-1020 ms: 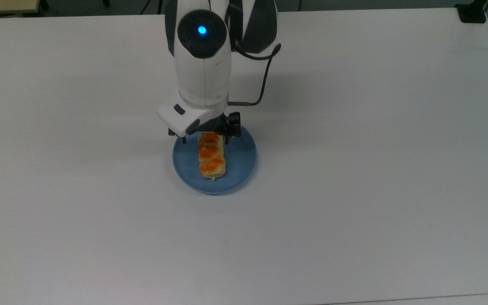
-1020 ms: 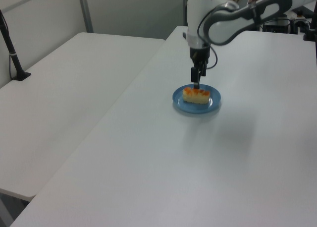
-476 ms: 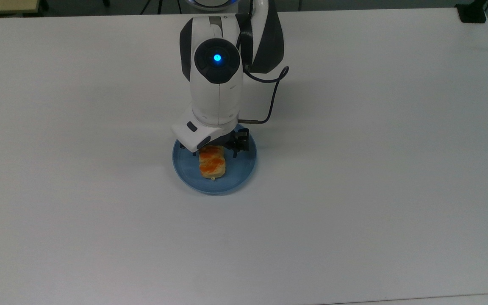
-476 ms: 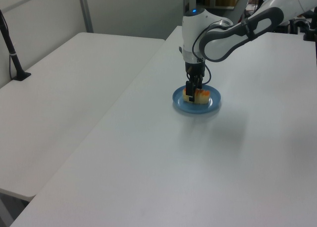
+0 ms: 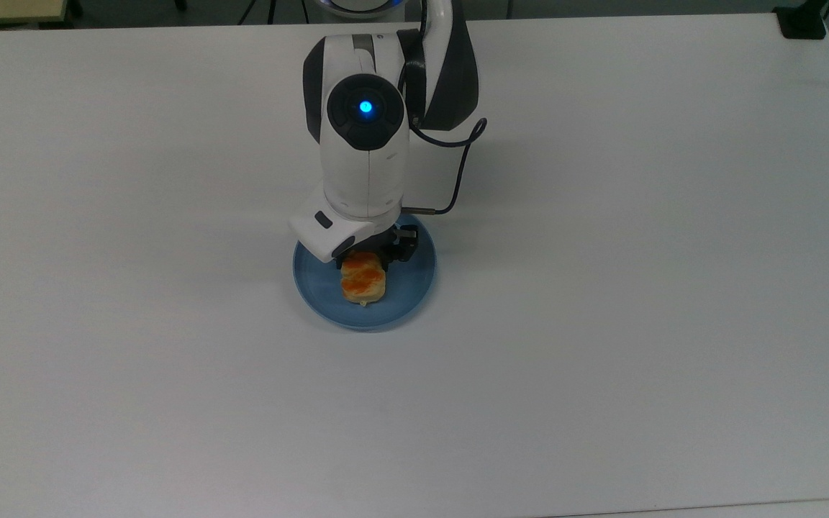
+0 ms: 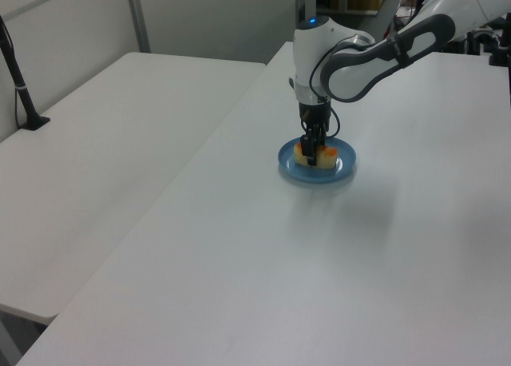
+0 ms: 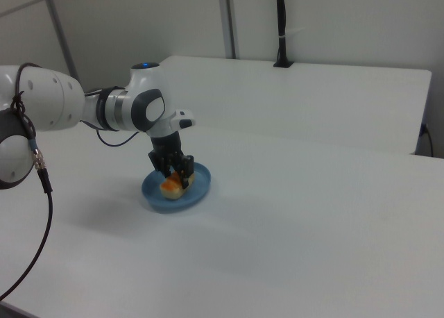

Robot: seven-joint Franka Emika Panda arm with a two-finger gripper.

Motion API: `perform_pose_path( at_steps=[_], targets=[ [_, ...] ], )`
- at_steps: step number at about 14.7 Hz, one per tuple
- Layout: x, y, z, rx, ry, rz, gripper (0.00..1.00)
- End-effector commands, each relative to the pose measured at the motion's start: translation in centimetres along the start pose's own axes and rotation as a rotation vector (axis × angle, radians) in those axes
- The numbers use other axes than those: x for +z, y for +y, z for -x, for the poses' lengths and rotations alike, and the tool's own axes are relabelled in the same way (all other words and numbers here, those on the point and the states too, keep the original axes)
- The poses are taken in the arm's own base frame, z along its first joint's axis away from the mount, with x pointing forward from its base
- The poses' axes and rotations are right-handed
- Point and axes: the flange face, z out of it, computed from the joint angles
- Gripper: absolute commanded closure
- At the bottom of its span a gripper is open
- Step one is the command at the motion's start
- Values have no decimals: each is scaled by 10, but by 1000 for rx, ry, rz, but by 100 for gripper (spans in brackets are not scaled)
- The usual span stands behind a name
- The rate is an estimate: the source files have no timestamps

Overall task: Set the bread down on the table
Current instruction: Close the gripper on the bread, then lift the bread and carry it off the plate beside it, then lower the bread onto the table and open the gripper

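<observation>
A white robot arm reaches down over a round blue plate that sits near the middle of a large white surface. On the plate lies the bread, a small pale-tan bun with orange glaze on top, its long axis running from 12 to 6 o'clock in the top view. The hand is lowered over the 12 o'clock end of the bun, and that end is hidden beneath it. In the right view the hand has a dark finger on each side of the bread, standing narrow and close against it, though whether they press it firmly cannot be told. The bun rests on the plate, not yet lifted.

The step in hand looks like the grasp itself. The next move calls for a secure pinch across the bun's narrow width, a straight lift clear of the plate's rim, then a carry sideways to bare surface beside the plate.
</observation>
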Motion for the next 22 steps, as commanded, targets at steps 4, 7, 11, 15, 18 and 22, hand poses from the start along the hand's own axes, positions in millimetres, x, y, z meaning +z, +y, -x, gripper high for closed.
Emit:
perform_pose_path(
  at_steps=[4,7,11,15,18,22],
  targets=[
    [-21,3,-3,-2,39,2,61],
    [-58,38,4,-42,3,9,61],
    [-82,118,3,-58,0,17,61],
    [-57,194,8,-124,-9,19,61],
    [-22,218,0,-109,32,29,61],
    [-2,218,-4,-105,49,31,53]
  ],
)
